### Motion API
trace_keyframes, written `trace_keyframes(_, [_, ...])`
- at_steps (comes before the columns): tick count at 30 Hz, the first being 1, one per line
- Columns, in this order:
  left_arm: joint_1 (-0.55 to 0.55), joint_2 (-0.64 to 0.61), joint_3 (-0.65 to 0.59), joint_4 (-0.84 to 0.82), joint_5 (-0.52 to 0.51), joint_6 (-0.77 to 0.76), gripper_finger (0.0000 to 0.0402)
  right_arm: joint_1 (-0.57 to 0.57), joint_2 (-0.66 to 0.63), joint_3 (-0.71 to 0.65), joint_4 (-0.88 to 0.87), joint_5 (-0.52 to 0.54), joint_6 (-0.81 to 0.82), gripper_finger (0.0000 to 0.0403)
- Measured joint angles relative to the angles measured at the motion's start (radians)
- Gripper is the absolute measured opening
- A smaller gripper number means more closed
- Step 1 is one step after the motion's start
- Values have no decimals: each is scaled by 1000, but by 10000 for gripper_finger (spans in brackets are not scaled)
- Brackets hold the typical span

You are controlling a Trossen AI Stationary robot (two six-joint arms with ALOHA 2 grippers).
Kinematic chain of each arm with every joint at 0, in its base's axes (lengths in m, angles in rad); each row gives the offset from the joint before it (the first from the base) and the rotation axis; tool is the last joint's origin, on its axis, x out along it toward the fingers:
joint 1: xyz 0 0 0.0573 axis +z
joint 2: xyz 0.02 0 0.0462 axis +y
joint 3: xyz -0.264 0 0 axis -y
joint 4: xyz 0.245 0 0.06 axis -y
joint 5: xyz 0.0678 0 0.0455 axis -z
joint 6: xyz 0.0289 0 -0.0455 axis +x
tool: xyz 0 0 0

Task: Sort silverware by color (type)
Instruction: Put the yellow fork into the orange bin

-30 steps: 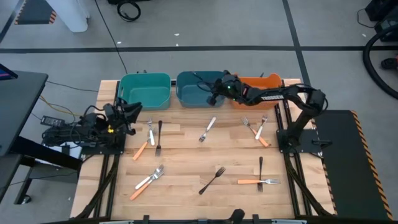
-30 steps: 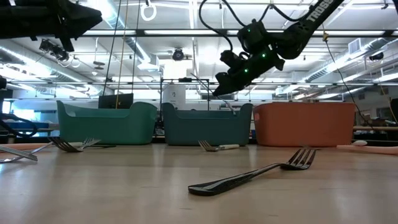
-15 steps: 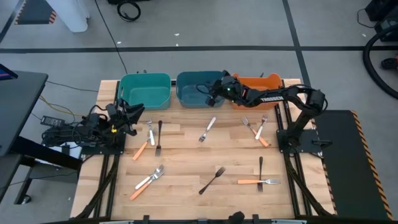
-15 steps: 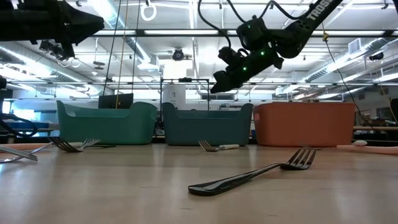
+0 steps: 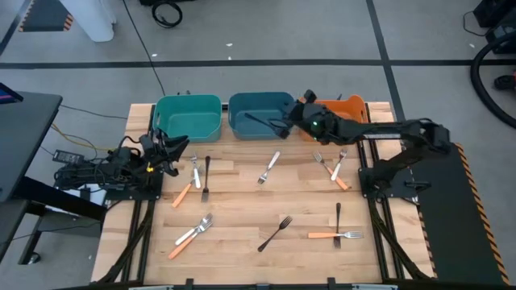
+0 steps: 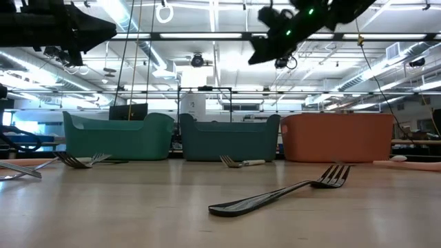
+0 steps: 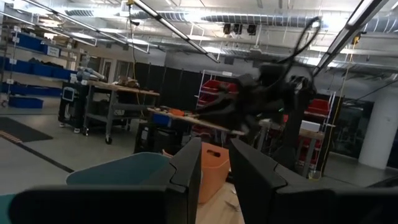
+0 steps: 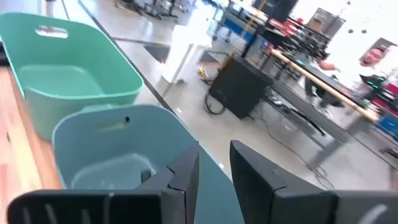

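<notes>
One black piece [image 5: 256,121] lay in the blue bin [image 5: 242,103] at 12 o'clock, eleven pieces remained on the table [image 5: 242,201]; right gripper [image 5: 292,121] empty, fingers apart; left gripper [image 5: 179,142] apart.

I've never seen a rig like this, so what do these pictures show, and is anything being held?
It's a robot: two dark arms at a wooden table, each ending in a two-finger claw. One picture looks straight down, one level across the tabletop, two from wrist cameras. Forks lie scattered before a teal bin, a blue bin and an orange bin. The left claw waits at the table's left edge; the right claw hovers by the blue bin. Both are open, holding nothing.
</notes>
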Motion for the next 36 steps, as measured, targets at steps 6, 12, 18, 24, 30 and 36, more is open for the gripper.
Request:
trace_keyframes(6, [0,0,0,-9,1,-25,91,115,-133,0,-256,148,196,99])
trace_keyframes(12, [0,0,0,-9,1,-25,91,194,-208,0,-530,143,489,98])
trace_keyframes(18, [0,0,0,-9,1,-24,91,223,-212,0,-815,52,808,98])
trace_keyframes(24, [0,0,0,-9,1,-24,91,233,-180,0,-1057,-114,1097,98])
trace_keyframes(30, [0,0,0,-8,1,-25,91,257,-154,-23,-1174,-199,1309,98])
trace_keyframes(36, [0,0,0,-9,1,-25,91,265,-139,-77,-1179,-388,1362,98])
